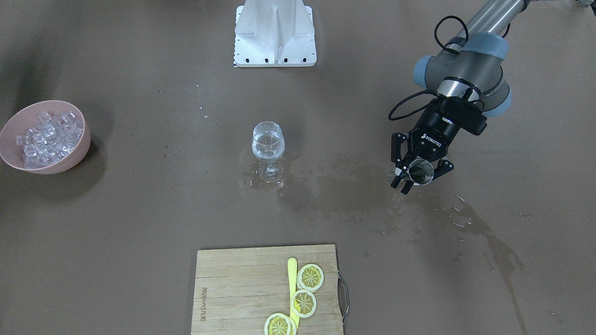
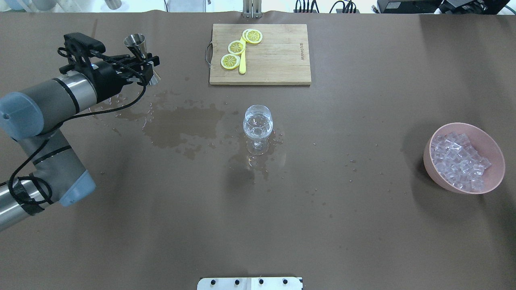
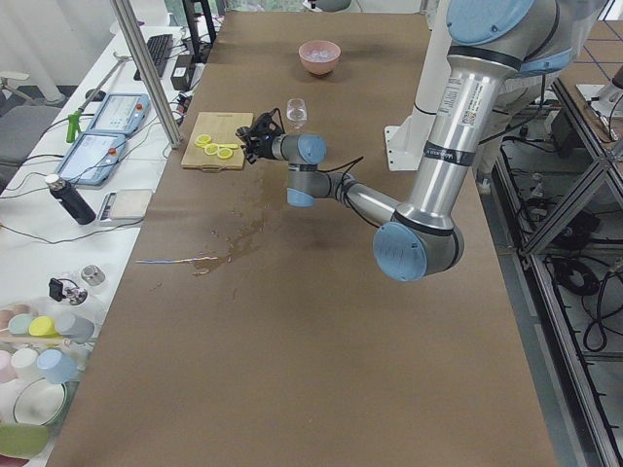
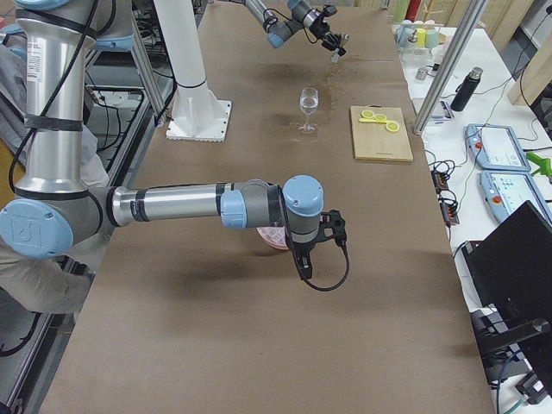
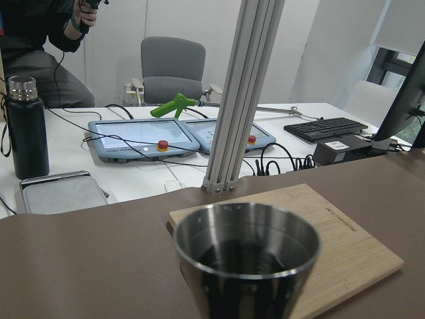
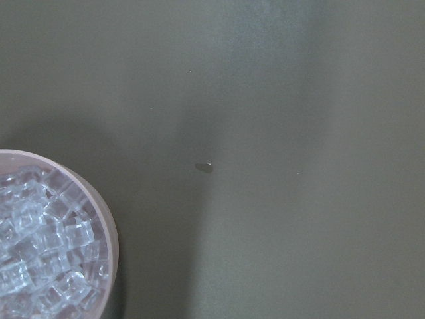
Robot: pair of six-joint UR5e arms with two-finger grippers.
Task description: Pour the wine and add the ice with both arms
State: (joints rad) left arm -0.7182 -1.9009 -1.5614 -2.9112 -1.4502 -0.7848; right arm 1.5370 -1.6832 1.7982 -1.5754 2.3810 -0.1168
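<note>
My left gripper (image 1: 417, 173) is shut on a steel jigger (image 1: 422, 170), held upright above the wet table at the robot's far left; the gripper (image 2: 142, 66) also shows in the overhead view. The jigger's mouth (image 5: 246, 247) is at the bottom centre of the left wrist view; I cannot tell if it holds liquid. A stemmed glass (image 2: 258, 123) with clear wine stands mid-table. Ice cubes (image 2: 459, 161) are heaped in a pink bowl (image 2: 429, 161) at the right. My right gripper (image 4: 316, 246) hangs beside the bowl (image 6: 101, 214); it is open.
A wide wet spill (image 2: 181, 125) spreads from the glass towards the left arm. A wooden board (image 2: 278, 60) with lemon slices (image 2: 230, 61) and a yellow knife lies at the far edge. The white ribbed stand (image 1: 274, 32) sits at the robot's side.
</note>
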